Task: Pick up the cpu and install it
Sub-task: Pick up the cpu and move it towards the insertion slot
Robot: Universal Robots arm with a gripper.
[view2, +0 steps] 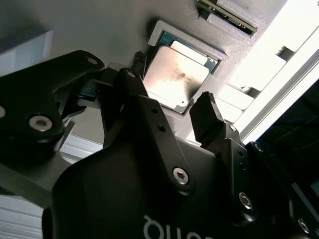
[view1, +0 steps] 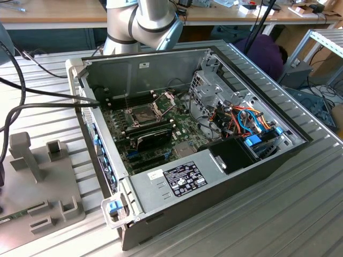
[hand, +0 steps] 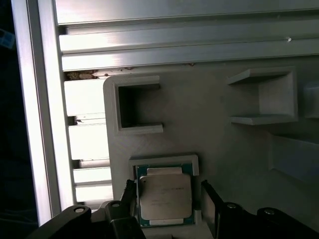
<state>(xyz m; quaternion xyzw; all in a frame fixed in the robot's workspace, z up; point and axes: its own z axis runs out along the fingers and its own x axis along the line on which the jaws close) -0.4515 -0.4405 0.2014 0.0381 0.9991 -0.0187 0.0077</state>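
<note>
Slatted aluminium table; cpu in grey fixture.

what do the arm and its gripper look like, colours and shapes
The arm is built of rounded silver-grey joints with pale blue end caps. The gripper is matte black, made of angular linked bars joined by silver pins and screws, with white lettering on its body. Its fingers end in narrow, flat black tips.

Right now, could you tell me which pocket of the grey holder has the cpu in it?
The pocket that the open gripper straddles holds the cpu; a slot beside it holds a memory stick.
</note>
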